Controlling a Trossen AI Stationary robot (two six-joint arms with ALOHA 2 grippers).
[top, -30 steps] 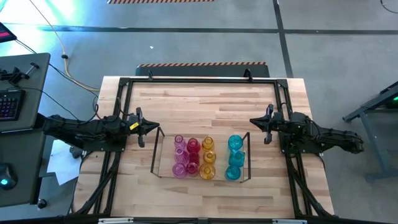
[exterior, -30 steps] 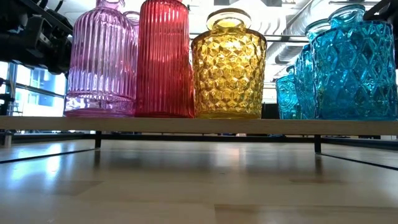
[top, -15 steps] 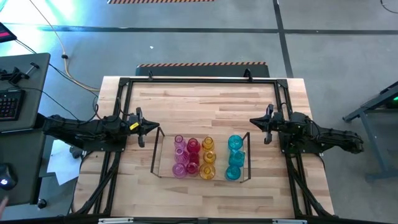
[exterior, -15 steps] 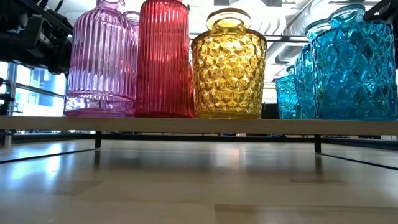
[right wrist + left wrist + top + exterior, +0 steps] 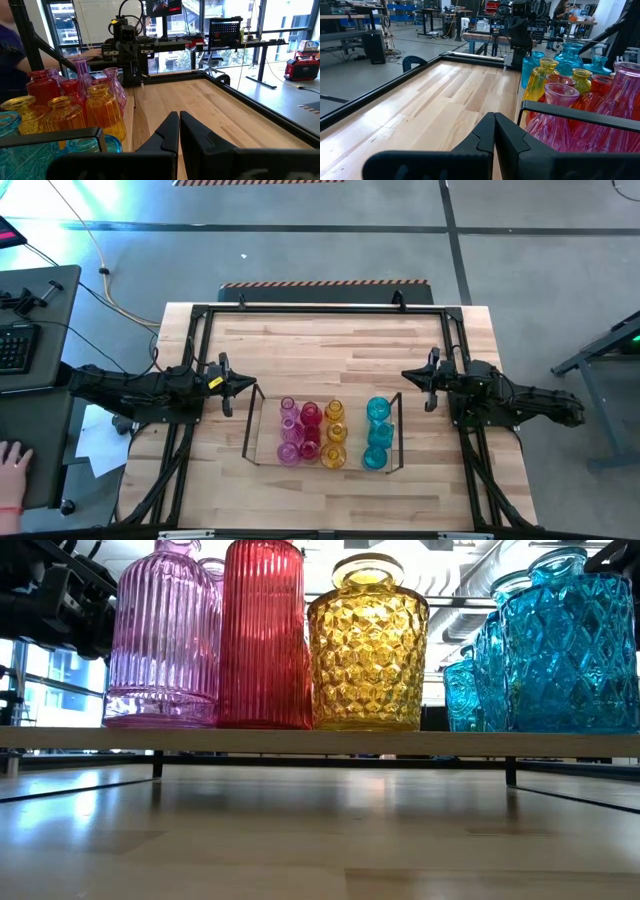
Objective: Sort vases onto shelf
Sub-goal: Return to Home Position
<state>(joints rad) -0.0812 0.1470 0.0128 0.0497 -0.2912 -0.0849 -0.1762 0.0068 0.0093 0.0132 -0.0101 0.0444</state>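
- My arms haven't moved: left gripper and right gripper closed, empty, flanking the shelf.
- Only a person's hand has appeared; vases stand colour-sorted, so I judge sorting done.

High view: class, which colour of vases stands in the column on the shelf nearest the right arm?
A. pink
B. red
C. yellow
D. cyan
D: seen from above, the cyan vases form the column at the end of the shelf that lies closest to the right gripper.
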